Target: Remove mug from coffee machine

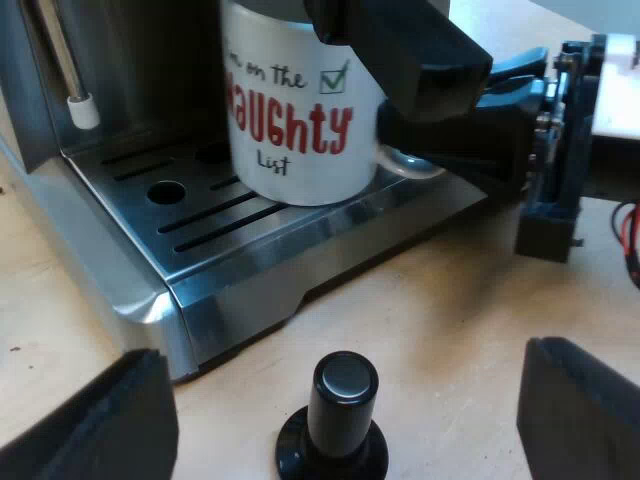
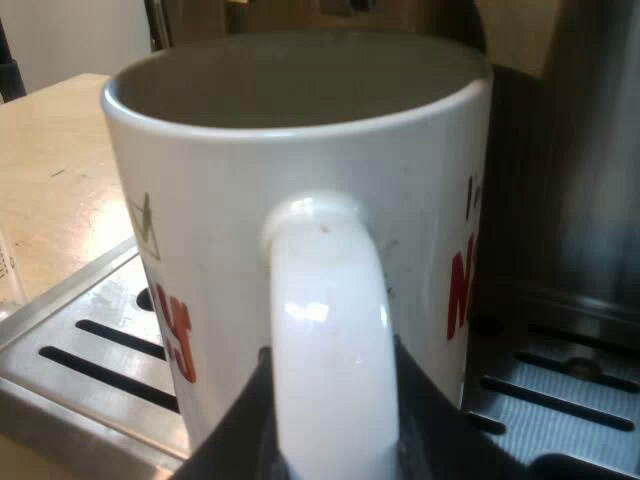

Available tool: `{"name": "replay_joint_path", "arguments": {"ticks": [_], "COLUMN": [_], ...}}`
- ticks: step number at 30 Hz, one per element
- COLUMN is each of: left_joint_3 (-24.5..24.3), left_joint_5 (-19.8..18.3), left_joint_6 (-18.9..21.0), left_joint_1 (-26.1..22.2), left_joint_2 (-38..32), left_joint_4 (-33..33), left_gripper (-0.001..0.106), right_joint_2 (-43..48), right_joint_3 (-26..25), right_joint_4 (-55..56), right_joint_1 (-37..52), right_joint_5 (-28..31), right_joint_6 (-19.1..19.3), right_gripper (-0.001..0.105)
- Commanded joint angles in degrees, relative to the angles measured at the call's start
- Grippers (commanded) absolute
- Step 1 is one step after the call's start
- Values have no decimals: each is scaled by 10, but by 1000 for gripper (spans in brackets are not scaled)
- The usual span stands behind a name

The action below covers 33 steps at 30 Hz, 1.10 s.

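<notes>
A white mug (image 1: pixel 290 120) with red "NAUGHTY List" lettering stands on the espresso machine's metal drip tray (image 1: pixel 210 270). My right gripper (image 1: pixel 425 110) is at the mug's handle. In the right wrist view the white handle (image 2: pixel 330 330) runs between my right gripper's (image 2: pixel 330 445) dark fingers (image 2: pixel 235 435), which press against both of its sides. The mug's inside (image 2: pixel 290 80) looks empty. My left gripper (image 1: pixel 340 425) hangs over the wooden table before the machine. It is open wide, with a black-knobbed tamper (image 1: pixel 340 400) standing upright between its fingers, touching neither.
A steam wand (image 1: pixel 78 100) with a white tip hangs over the slotted tray beside the mug. The machine's steel body (image 2: pixel 590 180) rises close behind the mug. Bare wooden table (image 1: pixel 450 300) lies between the tray's edge and the tamper.
</notes>
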State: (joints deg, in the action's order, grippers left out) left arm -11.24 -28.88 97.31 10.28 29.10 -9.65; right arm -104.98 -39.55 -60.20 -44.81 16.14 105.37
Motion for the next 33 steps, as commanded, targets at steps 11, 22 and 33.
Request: {"name": "replay_joint_path", "arguments": {"ticks": [11,22,33], "left_joint_3": [0,0,0], "left_joint_5": [-5,-5,-5], "left_joint_6": [6,6,6], "left_joint_1": [2,2,2], "left_joint_2": [0,0,0], "left_joint_4": [6,6,6], "left_gripper": [72,72,72], "right_joint_2": [67,107,122], "right_joint_3": [71,112,112], "right_joint_4": [-29,-57,-56], "right_joint_1": [-9,-9,-15], "right_joint_5": [14,20,20], "right_joint_6": [3,3,3], "right_gripper": [2,2,2]}}
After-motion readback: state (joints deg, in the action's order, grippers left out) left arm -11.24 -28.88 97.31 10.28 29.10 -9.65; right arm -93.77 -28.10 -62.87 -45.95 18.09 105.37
